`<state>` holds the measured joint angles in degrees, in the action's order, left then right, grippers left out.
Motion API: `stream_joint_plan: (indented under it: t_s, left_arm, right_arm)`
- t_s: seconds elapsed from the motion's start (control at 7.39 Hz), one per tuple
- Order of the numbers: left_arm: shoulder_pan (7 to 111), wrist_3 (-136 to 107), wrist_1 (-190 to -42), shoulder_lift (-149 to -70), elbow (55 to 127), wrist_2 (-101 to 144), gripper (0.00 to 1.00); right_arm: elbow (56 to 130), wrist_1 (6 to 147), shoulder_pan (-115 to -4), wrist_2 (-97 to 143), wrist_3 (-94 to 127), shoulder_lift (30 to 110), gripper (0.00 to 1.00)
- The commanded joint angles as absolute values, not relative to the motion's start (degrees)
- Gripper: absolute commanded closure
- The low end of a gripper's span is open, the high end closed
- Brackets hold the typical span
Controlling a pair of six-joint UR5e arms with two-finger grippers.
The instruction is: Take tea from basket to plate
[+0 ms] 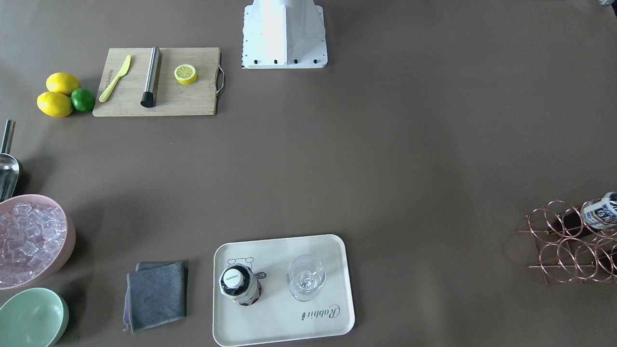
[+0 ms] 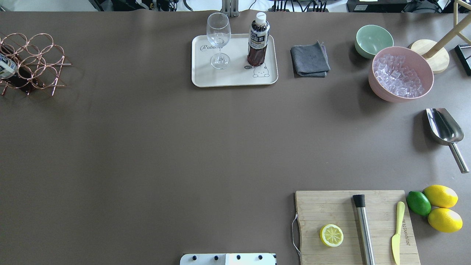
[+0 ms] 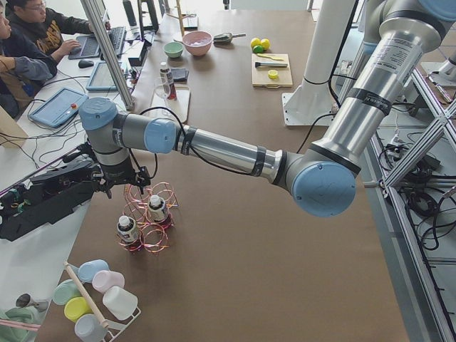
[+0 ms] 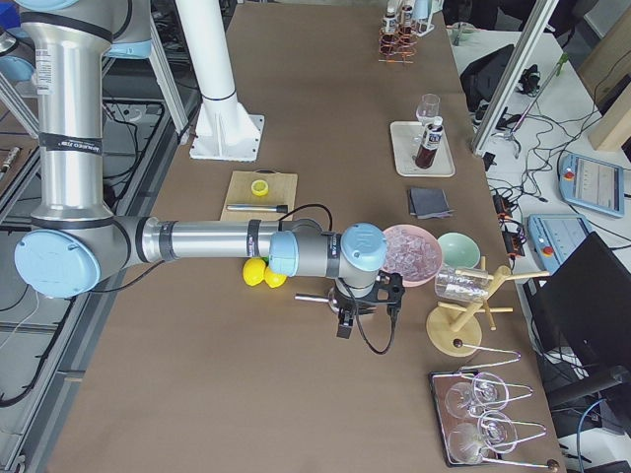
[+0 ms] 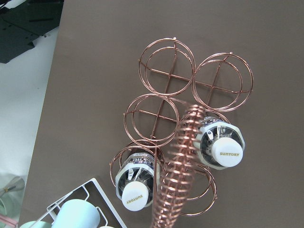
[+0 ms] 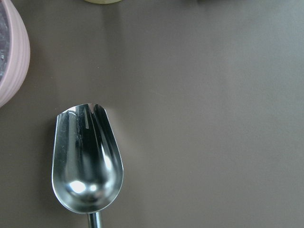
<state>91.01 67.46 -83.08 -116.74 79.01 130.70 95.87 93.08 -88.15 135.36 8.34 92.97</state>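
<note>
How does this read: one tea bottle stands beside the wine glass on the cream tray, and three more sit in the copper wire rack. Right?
Not three. The left wrist view shows two tea bottles in the copper wire rack: one right of the handle, one left of it. The rest holds: one tea bottle stands beside the wine glass on the cream tray.

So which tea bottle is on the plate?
The upright bottle beside the wine glass on the cream tray; the other two sit in the copper rack.
</note>
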Motion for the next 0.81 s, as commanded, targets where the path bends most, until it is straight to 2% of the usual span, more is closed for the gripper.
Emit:
stream_joint_plan:
  t_s: [0.0, 0.68]
  left_arm:
    - [93.1, 54.5, -83.0, -110.2, 85.0, 131.1, 0.02]
    - [93.5, 23.3, -83.1, -103.2, 84.7, 140.7, 0.02]
  right_arm:
    - [95.9, 93.0, -88.2, 135.3, 8.3, 93.4, 0.00]
    - [95.9, 93.0, -88.2, 135.4, 8.0, 93.5, 0.00]
